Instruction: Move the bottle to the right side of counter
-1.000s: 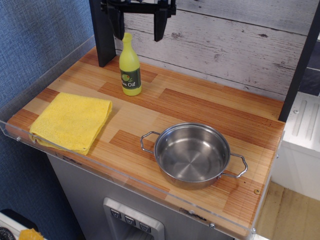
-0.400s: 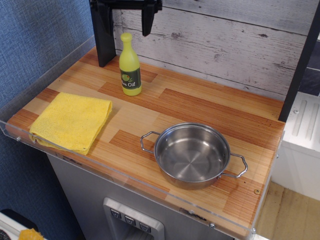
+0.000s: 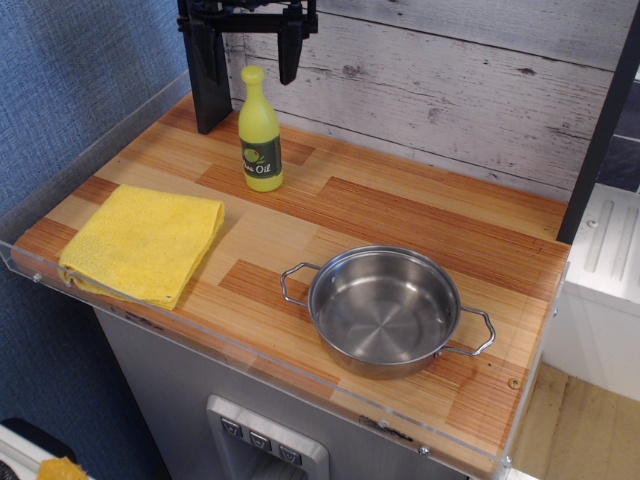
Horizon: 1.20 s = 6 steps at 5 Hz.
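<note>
The yellow-green bottle (image 3: 260, 132) with a dark green "Oil" label stands upright at the back left of the striped wooden counter (image 3: 400, 215). My black gripper (image 3: 250, 75) hangs open above and just behind the bottle's cap, one finger on each side of it. The fingers (image 3: 288, 55) hold nothing and do not touch the bottle. The gripper's upper part is cut off by the frame's top edge.
A folded yellow cloth (image 3: 143, 243) lies at the front left. A steel pot (image 3: 384, 311) with two handles sits at the front, right of centre. A black post (image 3: 208, 75) stands behind the bottle. A clear acrylic rim (image 3: 250, 372) edges the counter.
My gripper has moved left, from the bottle's right to above its cap, and dropped slightly in the last moment. The bottle, cloth and pot have not moved.
</note>
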Tool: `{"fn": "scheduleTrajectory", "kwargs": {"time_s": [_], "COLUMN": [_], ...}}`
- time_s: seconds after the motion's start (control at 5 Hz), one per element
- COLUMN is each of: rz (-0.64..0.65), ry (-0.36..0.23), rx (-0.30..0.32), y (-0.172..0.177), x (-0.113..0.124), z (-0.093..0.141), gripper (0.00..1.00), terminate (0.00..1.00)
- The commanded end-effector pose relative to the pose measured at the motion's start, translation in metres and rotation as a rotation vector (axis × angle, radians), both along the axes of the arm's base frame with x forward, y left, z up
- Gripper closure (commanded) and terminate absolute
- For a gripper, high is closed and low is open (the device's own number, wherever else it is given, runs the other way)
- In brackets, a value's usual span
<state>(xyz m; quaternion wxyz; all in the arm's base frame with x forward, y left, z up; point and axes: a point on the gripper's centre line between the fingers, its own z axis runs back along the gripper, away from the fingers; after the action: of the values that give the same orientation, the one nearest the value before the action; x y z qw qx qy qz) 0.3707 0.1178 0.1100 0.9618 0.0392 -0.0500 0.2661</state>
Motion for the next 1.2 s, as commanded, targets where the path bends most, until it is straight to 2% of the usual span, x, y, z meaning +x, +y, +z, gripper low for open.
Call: {"fn": "scheduleTrajectory", "kwargs": {"time_s": [0.0,0.2,0.4,0.8,1.0], "rz": [0.001,0.008,0.007,0.008,0.025], "ry": [-0.027,-0.041,-0.044,-0.085,-0.116], "rx": [0.040,0.033,0.035,0.029,0.059], "y": [-0.001,-0.001,-0.001,-0.011,-0.026], "x": [-0.002,-0.003,-0.003,-0.003,-0.003], "z": [0.009,0.010,0.012,0.036,0.049], "gripper": [0.00,1.00,1.00,1.00,1.00], "terminate": [0.00,0.00,0.00,0.00,0.00]}}
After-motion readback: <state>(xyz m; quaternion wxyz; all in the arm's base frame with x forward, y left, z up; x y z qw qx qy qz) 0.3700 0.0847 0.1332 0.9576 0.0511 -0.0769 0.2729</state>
